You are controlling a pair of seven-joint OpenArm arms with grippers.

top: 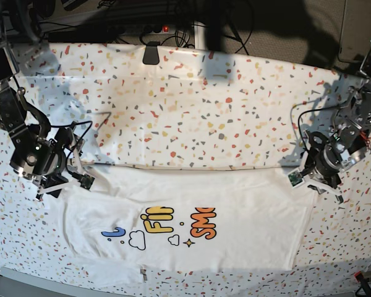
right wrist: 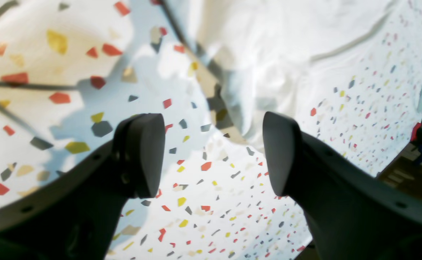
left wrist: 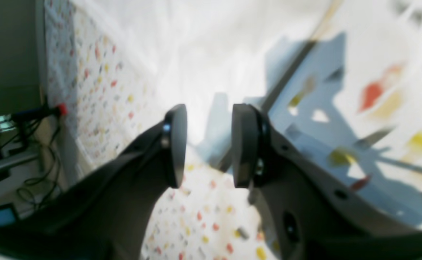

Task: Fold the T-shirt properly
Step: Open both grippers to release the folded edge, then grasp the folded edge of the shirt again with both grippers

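We've got the T-shirt (top: pixel 191 226) lying flat w/ print side up on the near half of the speckled table cover (top: pixel 191 105), its far edge a straight horizontal line, which we read as a fold edge since part of the lettering is cut off at a line well short of it: only a bit of blue, yellow "FI" and orange "SM" show, plus clouds and a star. The two arms sit at opposite ends of that far edge, prob. because those corners are where a next fold would be picked up. In the base view the right gripper (top: pixel 71 176) is on the left, just beside the shirt's far-left corner; the left gripper (top: pixel 315 176) is on the right, near the far-right corner. Both jaws stand apart w/ nothing between them: the right gripper (right wrist: pixel 212 155) is wide open over bare cover, cloth edge just beyond its fingertips; the left gripper (left wrist: pixel 209 146) shows a narrower gap, white cloth ahead of it, though that view is blurry. Neither pad touches the fabric. No containers anywhere in view, so nothing to report there. Our guess: one fold is done, more left.
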